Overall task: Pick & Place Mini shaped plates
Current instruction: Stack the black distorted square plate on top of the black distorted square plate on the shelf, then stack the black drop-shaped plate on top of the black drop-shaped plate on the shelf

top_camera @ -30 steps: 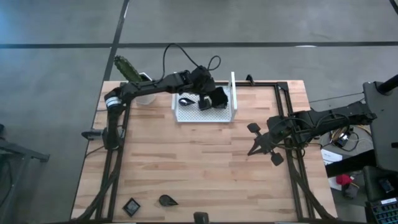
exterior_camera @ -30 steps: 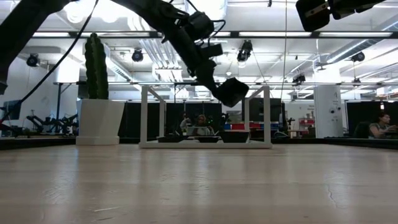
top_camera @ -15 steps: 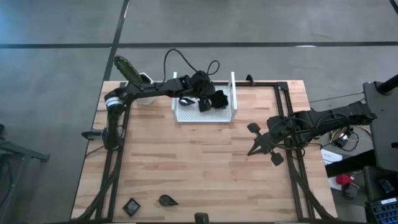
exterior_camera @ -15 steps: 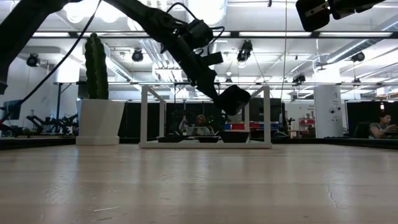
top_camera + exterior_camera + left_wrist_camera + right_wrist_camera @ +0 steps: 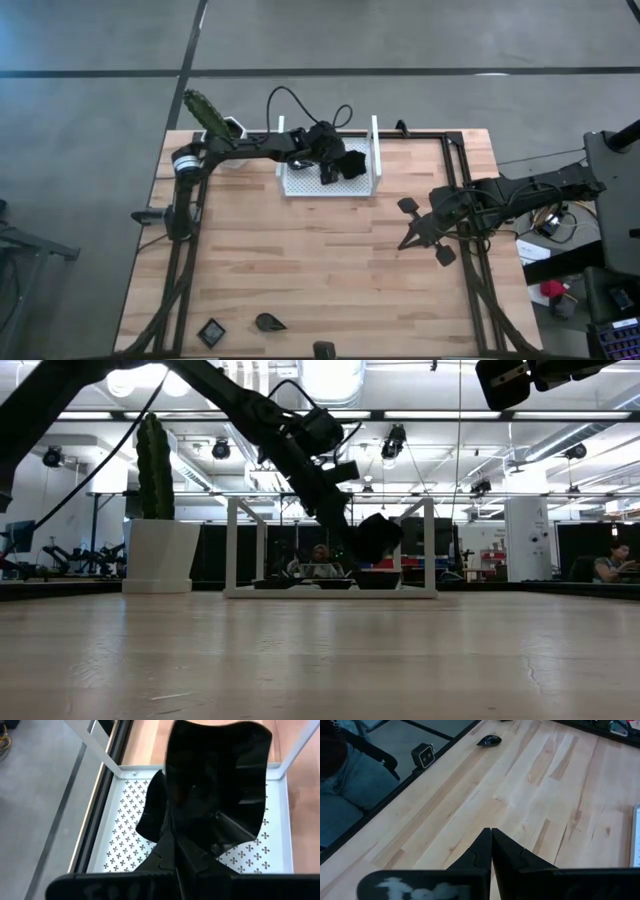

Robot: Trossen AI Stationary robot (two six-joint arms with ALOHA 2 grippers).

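**A:** What just changed?

**B:** The left gripper (image 5: 345,163) went lower over the white tray (image 5: 372,180), near the top middle of the high view. It pinches a dark mini plate (image 5: 215,780) tight. I think it will drop it soon.

**A:** What can't you see?

**B:** The plate hides part of the tray floor. Two more plates (image 5: 240,326) wait at the bottom left. The right gripper (image 5: 491,836) is pressed closed and empty, waiting on the right.

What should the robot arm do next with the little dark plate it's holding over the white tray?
Probably lower a little more, then let go. The left gripper is shut on a plate that hangs above the tray, not yet resting on its floor. The right gripper waits shut over bare table.
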